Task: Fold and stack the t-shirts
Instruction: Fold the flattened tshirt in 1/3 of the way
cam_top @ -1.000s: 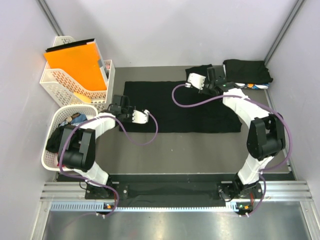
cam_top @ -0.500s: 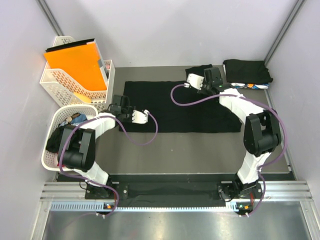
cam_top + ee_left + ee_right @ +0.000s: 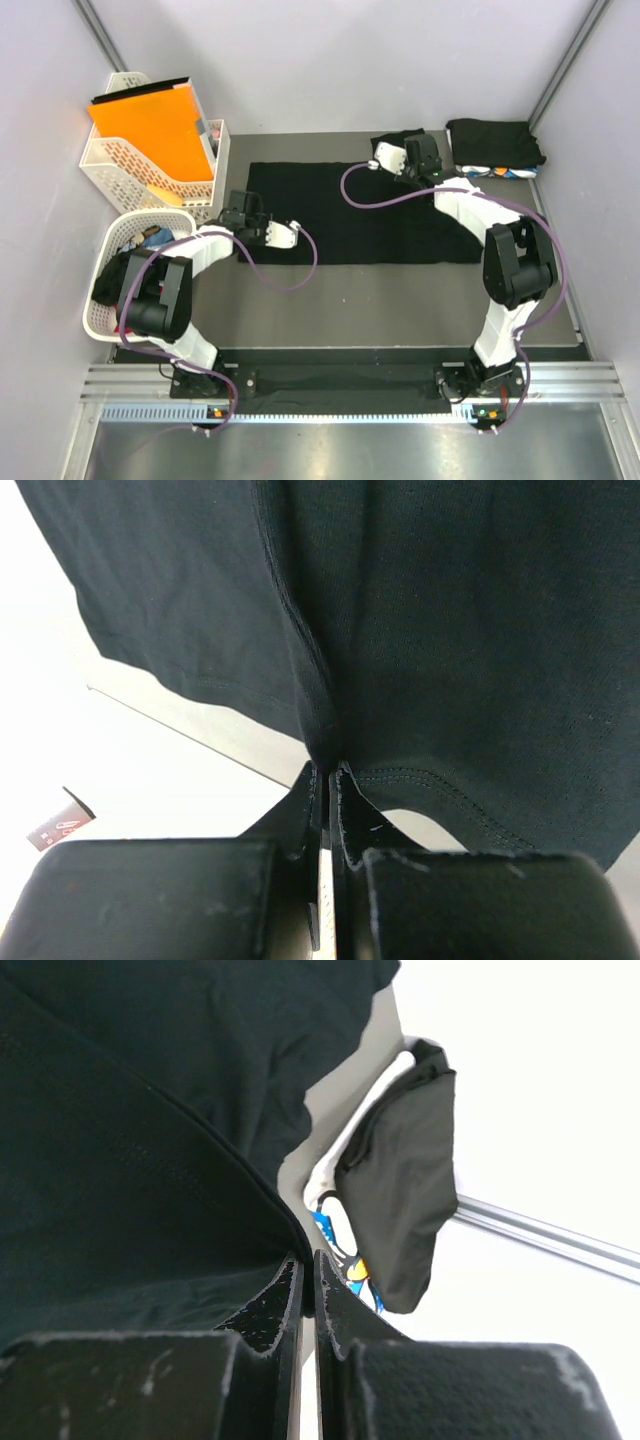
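Observation:
A black t-shirt (image 3: 370,215) lies spread flat across the middle of the table. My left gripper (image 3: 238,210) is shut on its left edge; in the left wrist view the black cloth (image 3: 430,630) is pinched between the jaws of the left gripper (image 3: 328,770). My right gripper (image 3: 422,152) is shut on the shirt's far right corner, lifted a little; the right wrist view shows the cloth's edge (image 3: 150,1160) caught in the right gripper (image 3: 306,1258). A stack of folded t-shirts (image 3: 495,143), black on top with a blue-patterned one beneath, sits at the back right, and it also shows as the folded stack (image 3: 400,1190).
A white lattice basket (image 3: 120,170) holding an orange flat folder (image 3: 150,125) stands at the back left. A round white basket (image 3: 105,305) with more clothes sits by the left arm. Purple cables loop over the shirt. Grey walls close in on both sides.
My right gripper has moved slightly toward the back, carrying the shirt's corner with it. The left arm has stayed put.

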Robot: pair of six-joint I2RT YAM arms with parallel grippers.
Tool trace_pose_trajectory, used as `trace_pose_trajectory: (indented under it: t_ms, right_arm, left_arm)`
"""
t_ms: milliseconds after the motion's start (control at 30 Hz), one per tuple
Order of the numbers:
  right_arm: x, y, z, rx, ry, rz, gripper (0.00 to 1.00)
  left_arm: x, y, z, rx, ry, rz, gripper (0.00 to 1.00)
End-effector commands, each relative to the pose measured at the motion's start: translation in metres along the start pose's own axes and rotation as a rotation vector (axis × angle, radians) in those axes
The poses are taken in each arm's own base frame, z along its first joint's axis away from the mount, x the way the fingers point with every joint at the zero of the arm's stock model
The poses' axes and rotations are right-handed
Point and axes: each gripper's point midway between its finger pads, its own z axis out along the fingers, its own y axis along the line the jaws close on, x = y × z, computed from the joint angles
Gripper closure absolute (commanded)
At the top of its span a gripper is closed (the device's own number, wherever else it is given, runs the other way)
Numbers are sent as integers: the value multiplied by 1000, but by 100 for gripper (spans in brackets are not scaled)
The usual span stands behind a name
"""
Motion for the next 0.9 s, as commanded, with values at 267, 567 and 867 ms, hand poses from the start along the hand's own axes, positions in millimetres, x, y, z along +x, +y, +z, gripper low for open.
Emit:
trace_pose_trajectory:
  t_ms: [267,567,867]
  right_arm:
    - [-15,-21,-13,96,-54,60,100]
    - [-17,-19,-13,89,-60,59,100]
    - [-20,-17,-12,85,-66,58,100]
  left_arm:
    - [-6,23,5,-52,3,13,81]
    - [6,38,7,-133,80,-16,1]
    - [1,64,5,-245,57,-110,1]
